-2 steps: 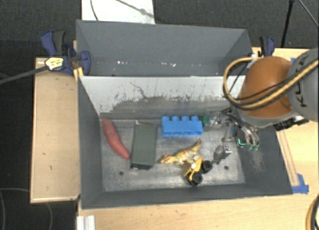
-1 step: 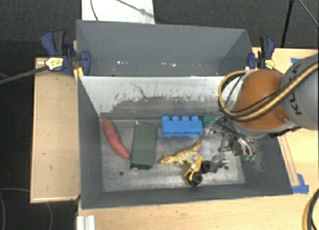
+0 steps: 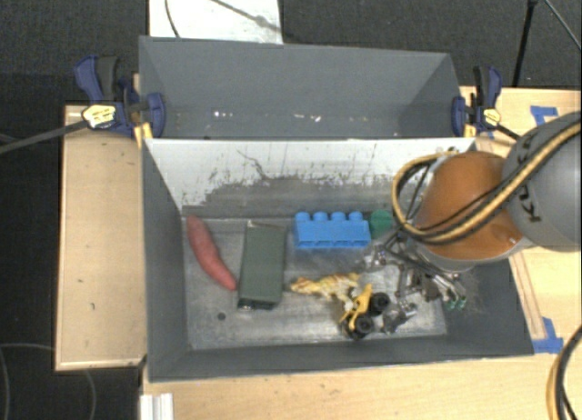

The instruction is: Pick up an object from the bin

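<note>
My gripper is low in the bin's front right part, under the orange wrist cover. Just left of it, and touching or nearly touching it, lies a small yellow and black toy. A yellow, giraffe-like figure lies on its side a little further left. Behind these, a blue studded building block rests near the back wall, with a small green piece at its right end, partly hidden by the cover.
A dark green flat block lies in the bin's middle left. A long pinkish-red, sweet-potato-shaped thing lies beside it near the left wall. The arm and its cables cover the bin's right side.
</note>
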Motion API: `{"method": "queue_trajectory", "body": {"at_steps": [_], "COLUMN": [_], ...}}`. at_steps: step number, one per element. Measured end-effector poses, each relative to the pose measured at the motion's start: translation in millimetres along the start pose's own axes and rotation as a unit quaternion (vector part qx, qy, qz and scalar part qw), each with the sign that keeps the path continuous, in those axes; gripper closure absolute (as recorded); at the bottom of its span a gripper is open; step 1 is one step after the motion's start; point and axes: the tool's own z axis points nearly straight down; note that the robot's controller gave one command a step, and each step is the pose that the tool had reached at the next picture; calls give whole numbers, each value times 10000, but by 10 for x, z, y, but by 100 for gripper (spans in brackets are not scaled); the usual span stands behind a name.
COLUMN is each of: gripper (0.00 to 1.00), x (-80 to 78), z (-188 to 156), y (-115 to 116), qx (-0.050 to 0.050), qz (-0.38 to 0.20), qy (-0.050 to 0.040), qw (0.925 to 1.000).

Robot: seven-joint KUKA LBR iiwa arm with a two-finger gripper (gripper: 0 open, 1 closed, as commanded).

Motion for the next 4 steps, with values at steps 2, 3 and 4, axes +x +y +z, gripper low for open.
{"method": "queue_trajectory", "body": {"at_steps": [2,3,4], "gripper": [100,100,100], "x": [89,24,24], "z": [45,-1292,-1292], "y": [400,340,340], "qx": [-1,-11,-12], "qz": [-2070,-2002,-1996], "qy": [-13,22,23], "qw": [9783,9798,9799]}}
